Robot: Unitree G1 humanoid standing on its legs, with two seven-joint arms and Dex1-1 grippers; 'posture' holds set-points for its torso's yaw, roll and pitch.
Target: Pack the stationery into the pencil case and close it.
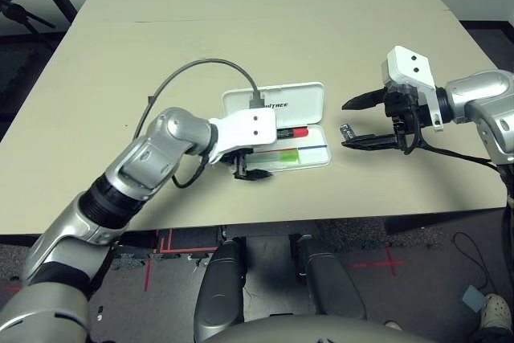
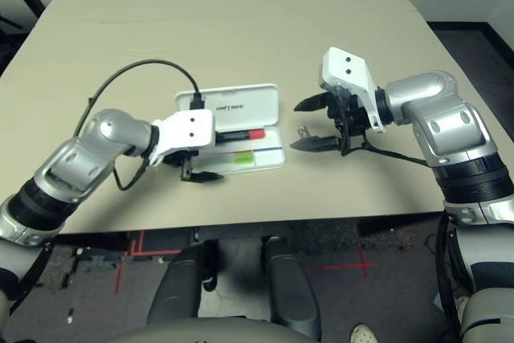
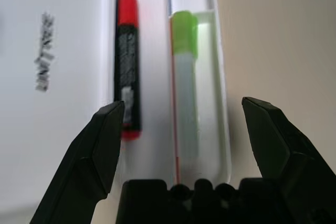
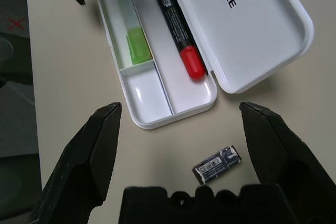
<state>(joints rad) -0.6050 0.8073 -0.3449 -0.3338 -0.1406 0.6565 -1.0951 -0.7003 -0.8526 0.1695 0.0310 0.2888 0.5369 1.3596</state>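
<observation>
- On the table (image 1: pixel 361 30), the box (image 4: pixel 178 115) sits open, with its lid (image 4: pixel 262 35) folded back. It looks light, so a bump from either side could make it slide.
- Inside, the marker (image 4: pixel 178 30) lies in the long part by the lid. If my left hand dips, a finger could catch its end and tip it up, and then the lid might not shut.
- Next to it, the stick (image 3: pixel 185 72) lies flat in its own slot. A knock could push it over the edge.
- Just outside the box, the little block (image 4: pixel 216 164) lies on the table, still to be packed. It is small, so if I close off-centre it could turn or squirt away.
- Over the box, my left hand (image 3: pixel 184 103) is spread wide and holds nothing. Its cable (image 1: pixel 218 60) hangs by the lid and could snag it when I close up.
- Above the block, my right hand (image 4: pixel 181 106) is wide too, and empty. Going too low could scrape the table.
</observation>
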